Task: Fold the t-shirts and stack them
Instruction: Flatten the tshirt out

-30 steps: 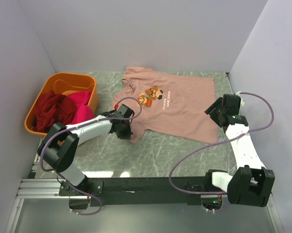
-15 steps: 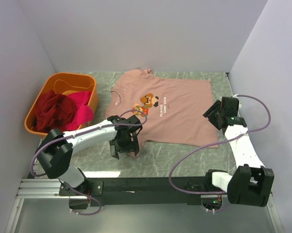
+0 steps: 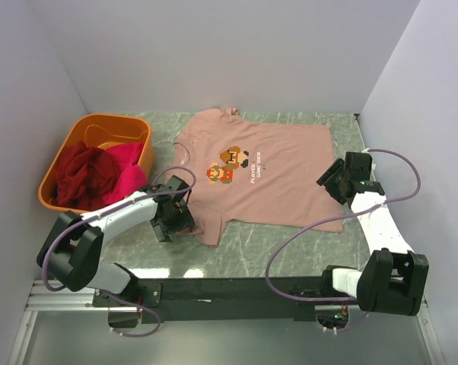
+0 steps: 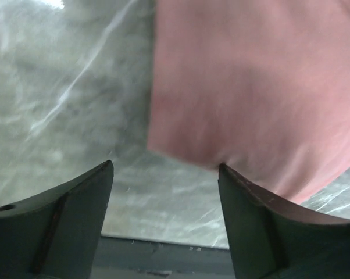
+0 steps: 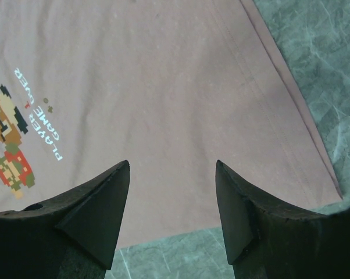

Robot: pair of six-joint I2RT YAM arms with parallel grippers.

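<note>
Hovering wide and empty, my left gripper (image 4: 165,168) is beside the near-left corner of the pink t-shirt (image 3: 282,175); my right gripper (image 5: 172,165), less wide open, is above its right side.

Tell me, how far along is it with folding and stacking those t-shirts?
Done: the pink t-shirt lies spread flat, print up, on the table. In hand: nothing is gripped; the left hand is open at the shirt's near-left corner, and the right hand is open over its other side. Left: no fold made yet, no stack started, and the dark red t-shirt and magenta t-shirt lie bunched in the orange tub.
</note>
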